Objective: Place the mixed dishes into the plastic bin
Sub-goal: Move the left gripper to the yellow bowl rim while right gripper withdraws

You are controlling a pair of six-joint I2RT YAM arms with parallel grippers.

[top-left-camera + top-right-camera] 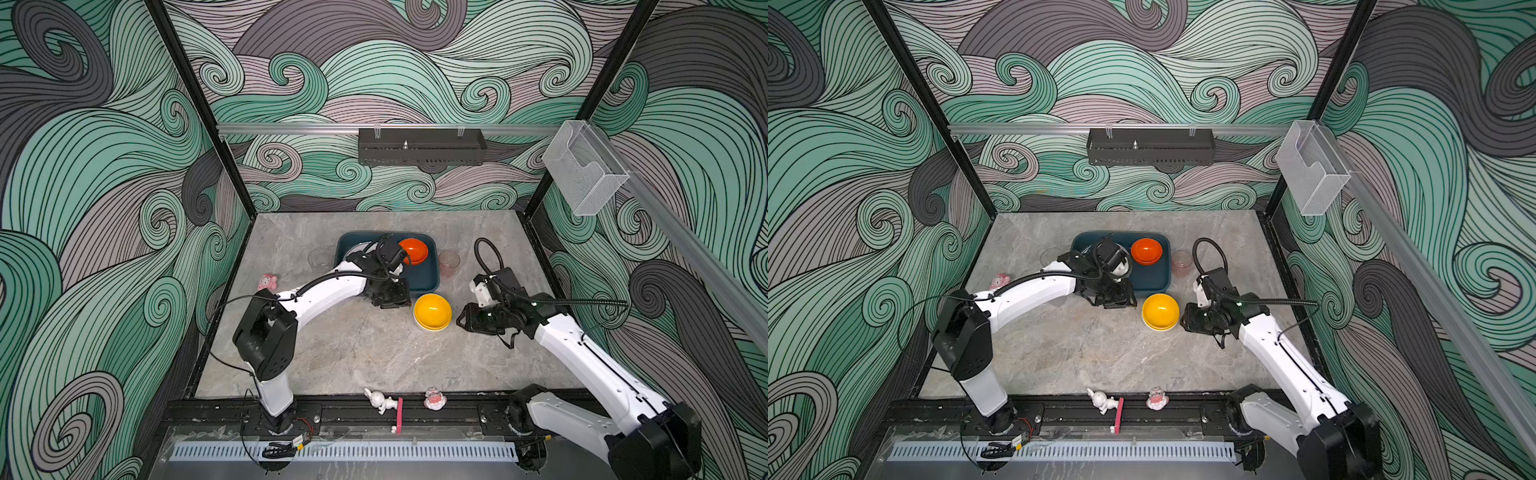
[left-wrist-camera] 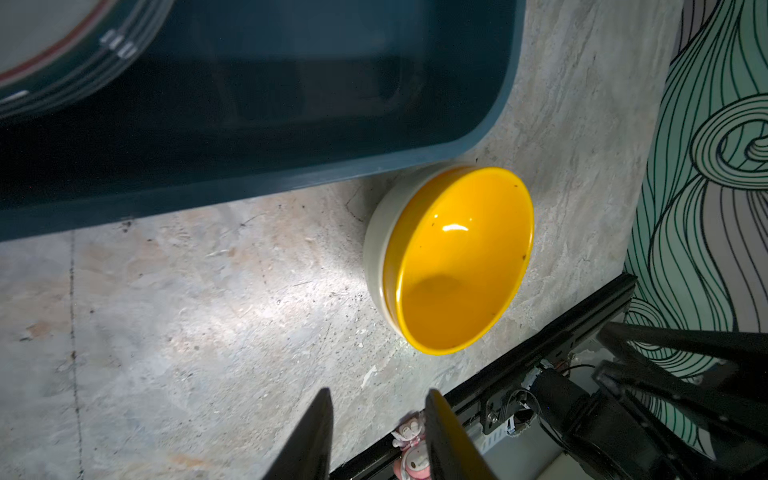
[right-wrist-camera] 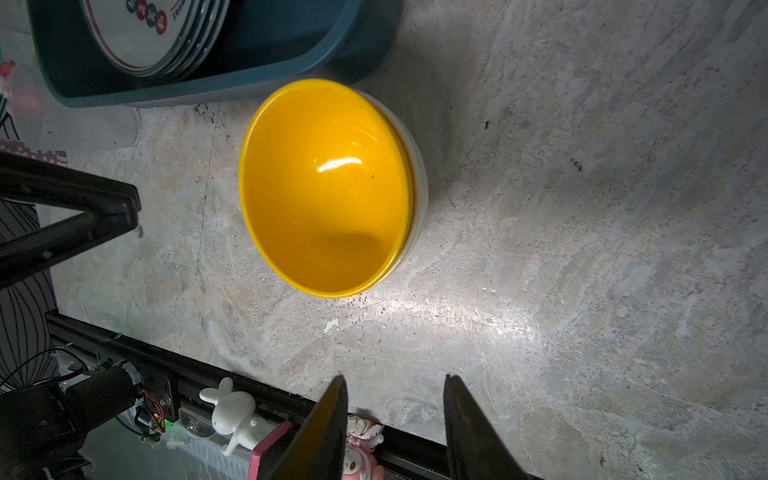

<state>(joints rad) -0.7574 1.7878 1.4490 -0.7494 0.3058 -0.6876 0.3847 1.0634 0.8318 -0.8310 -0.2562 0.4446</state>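
Though both top views mostly hide the plates [image 3: 141, 33] behind the left arm [image 1: 324, 291], the right wrist view shows them stacked in the bin [image 3: 187, 89], red and dark dots on top, characters too small to read. Only the top views show the orange bowl [image 1: 413, 250] in the bin and a pinkish glass [image 1: 449, 262] right of it; a clear glass [image 1: 320, 257] is to the left. The yellow bowl [image 1: 432, 309] sits nested in a cream bowl [image 2: 376, 249] on the grey marbled desk [image 1: 353, 353], just beside the bin's near right corner. Both spread and empty, left pincer [image 2: 379, 395] and right pincer [image 3: 395, 380] flank it. Green-and-grey wave wallpaper [image 1: 104, 166] covers the walls.
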